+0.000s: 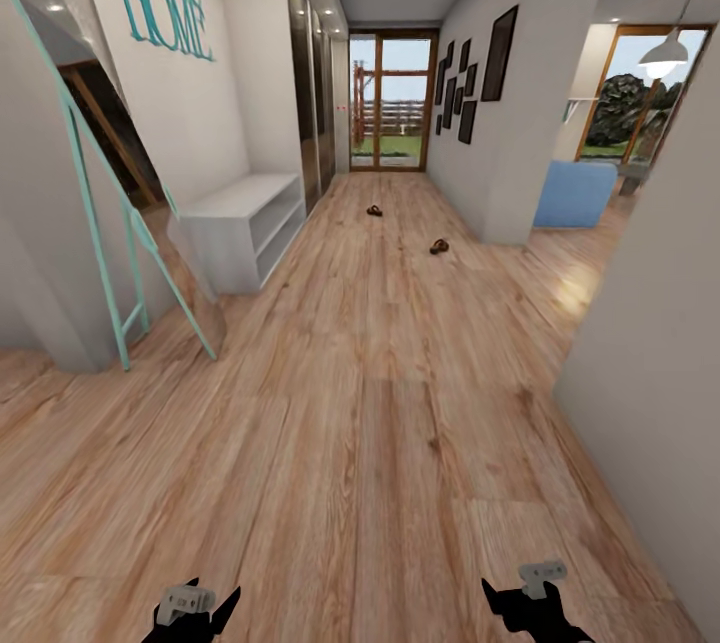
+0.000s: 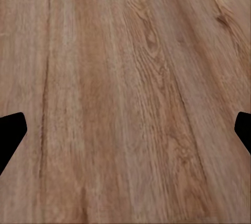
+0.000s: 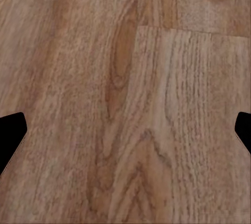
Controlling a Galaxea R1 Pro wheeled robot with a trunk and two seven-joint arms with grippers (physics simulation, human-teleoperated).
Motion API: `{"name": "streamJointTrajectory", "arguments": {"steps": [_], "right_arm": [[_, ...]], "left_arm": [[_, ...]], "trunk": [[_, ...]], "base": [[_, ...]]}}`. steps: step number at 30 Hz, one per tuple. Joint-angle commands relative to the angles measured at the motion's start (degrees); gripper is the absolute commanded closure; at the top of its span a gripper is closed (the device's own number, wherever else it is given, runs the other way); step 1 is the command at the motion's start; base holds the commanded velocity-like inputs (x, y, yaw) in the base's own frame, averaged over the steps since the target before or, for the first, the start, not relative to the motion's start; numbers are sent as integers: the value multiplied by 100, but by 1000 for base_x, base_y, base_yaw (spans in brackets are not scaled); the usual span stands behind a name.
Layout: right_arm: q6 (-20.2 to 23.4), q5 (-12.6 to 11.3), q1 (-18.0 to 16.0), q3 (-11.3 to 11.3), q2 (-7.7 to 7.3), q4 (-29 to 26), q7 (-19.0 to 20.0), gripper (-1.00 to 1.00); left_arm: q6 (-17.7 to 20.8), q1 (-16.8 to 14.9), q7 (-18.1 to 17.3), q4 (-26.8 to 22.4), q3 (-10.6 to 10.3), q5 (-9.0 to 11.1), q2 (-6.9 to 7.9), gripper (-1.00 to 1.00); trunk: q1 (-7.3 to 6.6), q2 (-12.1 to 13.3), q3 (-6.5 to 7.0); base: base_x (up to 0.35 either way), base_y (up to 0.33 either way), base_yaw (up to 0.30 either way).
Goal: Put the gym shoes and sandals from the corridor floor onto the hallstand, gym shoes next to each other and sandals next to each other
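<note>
1. Sandals lie far down the corridor floor (image 1: 380,403): one sandal (image 1: 374,211) toward the glass door (image 1: 392,101), the other sandal (image 1: 439,246) nearer, close to the right-hand wall corner, the two well apart.
2. Gym shoes: none that I can make out.
3. A light-grey low shelf unit (image 1: 245,223) stands along the left wall, beside a leaning teal-framed mirror (image 1: 90,213); its upper part is hard to tell.
4. Left claw (image 1: 190,608) and right claw (image 1: 535,598) hang low over bare planks, fingers spread apart, holding nothing.
5. Sandals look light, flat and somewhat floppy; pinching the strap or the sole's side edge should serve best.
</note>
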Motion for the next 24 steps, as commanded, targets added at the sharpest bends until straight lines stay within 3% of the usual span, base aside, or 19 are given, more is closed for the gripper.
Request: {"name": "streamJointTrajectory", "arguments": {"steps": [1, 24], "right_arm": [[-18, -6, -4, 4, -1, 6, 19, -100], [-18, -8, -4, 4, 1, 6, 14, -100]], "left_arm": [[-29, -5, -23, 2, 50, -56, -3, -100], [-31, -4, -23, 16, 64, -42, -10, -100]], "trunk": [[2, -2, -5], [2, -2, -5]], "base": [[337, 0, 0], [337, 0, 0]]}}
